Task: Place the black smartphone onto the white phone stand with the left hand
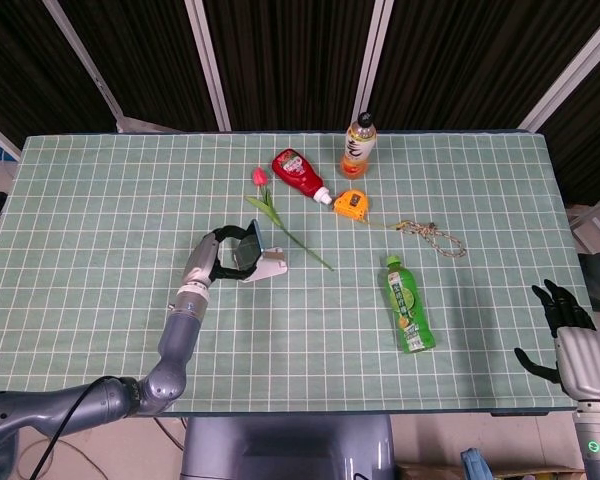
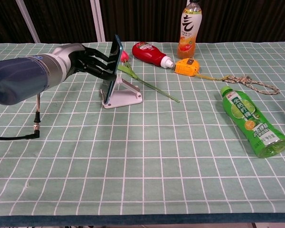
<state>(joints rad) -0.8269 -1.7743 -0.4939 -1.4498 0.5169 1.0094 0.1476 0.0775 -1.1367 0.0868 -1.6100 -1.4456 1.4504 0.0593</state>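
Observation:
The black smartphone [image 2: 114, 61] stands nearly upright with its lower edge in the white phone stand [image 2: 126, 97], left of the table's middle. My left hand [image 2: 88, 61] holds the phone from the left, with its fingers on the phone's face. In the head view the phone [image 1: 250, 246] leans on the stand [image 1: 268, 267], and the left hand [image 1: 215, 255] wraps it from the left. Holding nothing, my right hand [image 1: 570, 335] hangs off the table's right front corner with its fingers apart.
A red tulip [image 2: 142, 78] lies just behind the stand. Behind it are a red ketchup bottle [image 2: 152, 53], an orange tape measure [image 2: 187, 66] and an upright orange drink bottle [image 2: 189, 28]. A rope [image 2: 251, 84] and a lying green bottle [image 2: 249, 118] are to the right.

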